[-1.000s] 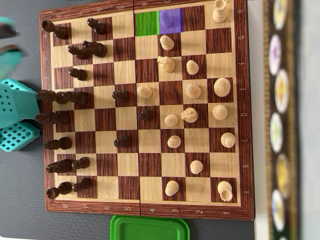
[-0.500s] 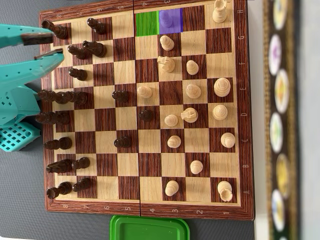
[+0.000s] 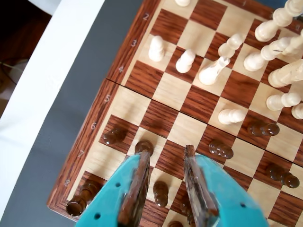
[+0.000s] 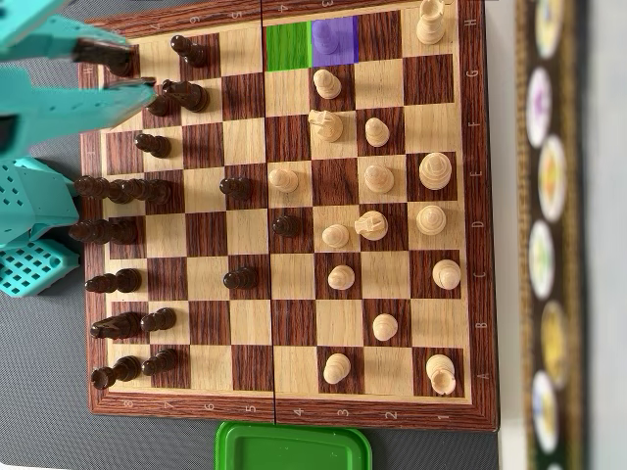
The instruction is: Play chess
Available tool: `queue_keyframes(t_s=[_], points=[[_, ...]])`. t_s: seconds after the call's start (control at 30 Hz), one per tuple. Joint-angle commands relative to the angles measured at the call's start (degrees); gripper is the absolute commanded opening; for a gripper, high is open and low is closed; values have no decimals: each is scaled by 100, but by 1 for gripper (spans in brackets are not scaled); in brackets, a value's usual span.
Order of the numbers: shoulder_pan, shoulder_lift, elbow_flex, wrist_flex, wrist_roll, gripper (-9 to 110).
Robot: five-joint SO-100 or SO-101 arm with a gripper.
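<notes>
A: Item: chessboard (image 4: 284,409), mid-game, on grey worktop (image 4: 49,431). Dark pieces toward 9 o'clock in the overhead view, light pieces toward 3. Two tinted squares at 12 o'clock: green (image 4: 288,46), purple (image 4: 334,41).

B: Arm?

A: Teal fingers (image 3: 165,163) spread, holding nothing, hovering over the dark corner near 10 o'clock. A dark pawn (image 3: 144,146) sits just off one tip.

B: Step?

A: Likely selecting a piece. Next: descend, straddle one cleanly, avoid crowded neighbours.
</notes>
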Motion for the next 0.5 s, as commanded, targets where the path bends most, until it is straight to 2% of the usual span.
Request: queue_keyframes(t_s=[0.0,0.47], points=[[-9,-703,-633,-9,35,12],[0,-3015,-1995,-9,35,12]])
